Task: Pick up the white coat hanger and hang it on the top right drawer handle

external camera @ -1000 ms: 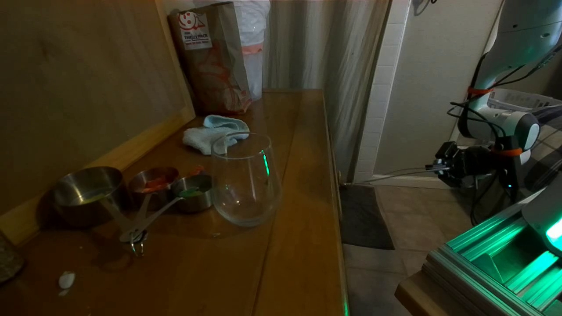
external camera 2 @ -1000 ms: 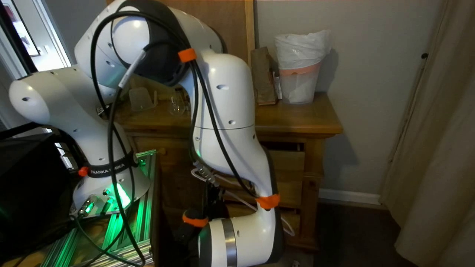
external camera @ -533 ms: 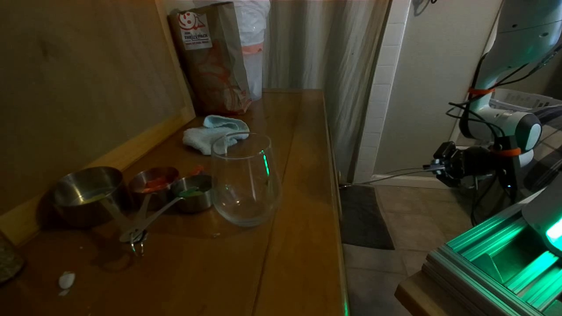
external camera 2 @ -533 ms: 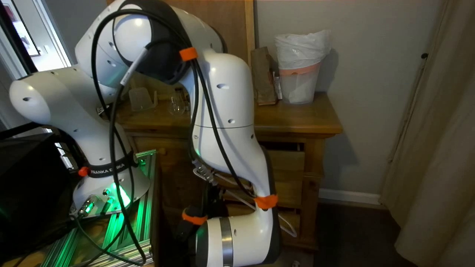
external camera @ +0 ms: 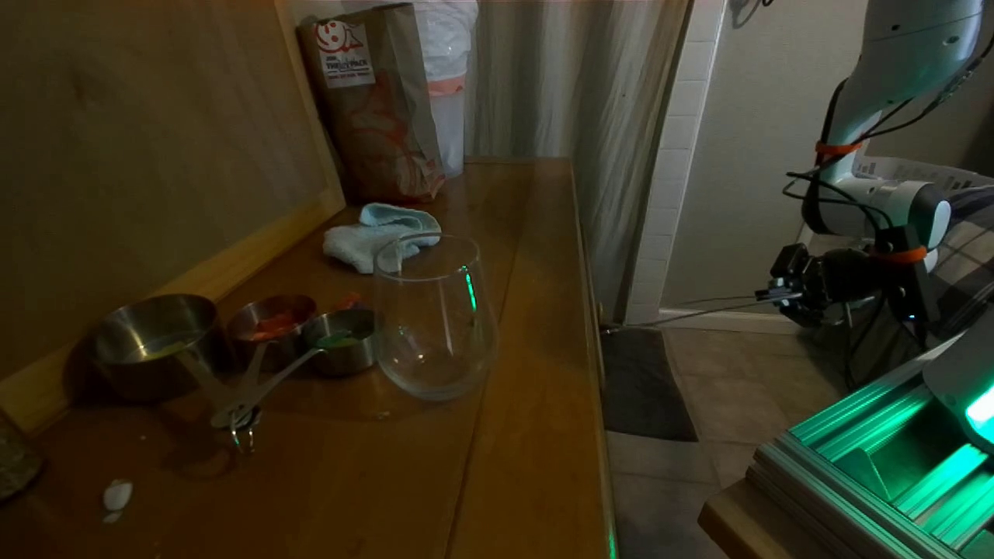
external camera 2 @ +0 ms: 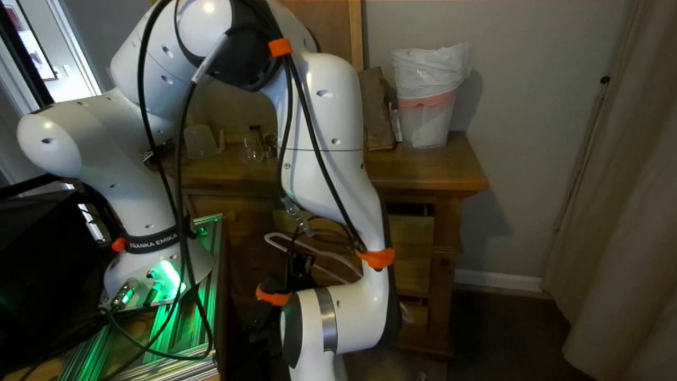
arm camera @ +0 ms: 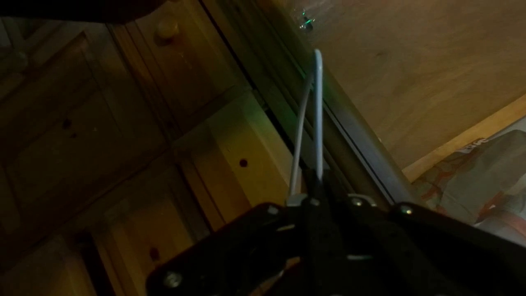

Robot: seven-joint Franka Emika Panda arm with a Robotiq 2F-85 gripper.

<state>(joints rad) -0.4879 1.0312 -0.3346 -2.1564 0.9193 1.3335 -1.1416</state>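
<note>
The white coat hanger point(arm camera: 318, 115) is thin and sticks out ahead of my gripper point(arm camera: 318, 181) in the wrist view. The gripper is shut on it. In an exterior view the hanger point(external camera: 699, 309) extends from my gripper point(external camera: 765, 296) towards the dresser front, its far end near the dresser's edge. The hanger also shows partly behind the arm in an exterior view point(external camera 2: 312, 247). A pale drawer front point(arm camera: 246, 139) with a dark spot lies left of the hanger. A round wooden knob point(arm camera: 166, 29) is on an upper drawer farther left. The top right drawer's handle cannot be made out.
The wooden dresser top point(external camera: 536, 388) holds a stemless glass point(external camera: 435, 326), metal measuring cups point(external camera: 159, 341), a blue cloth point(external camera: 380, 237) and a paper bag point(external camera: 373, 109). A lined bin point(external camera 2: 428, 106) stands beside the bag. The robot's base rail point(external camera: 854, 442) is opposite the dresser.
The arm has risen, and the wrist and gripper have tilted slightly. The hanger has moved up with the gripper in an exterior view. Objects on the dresser have not moved.
</note>
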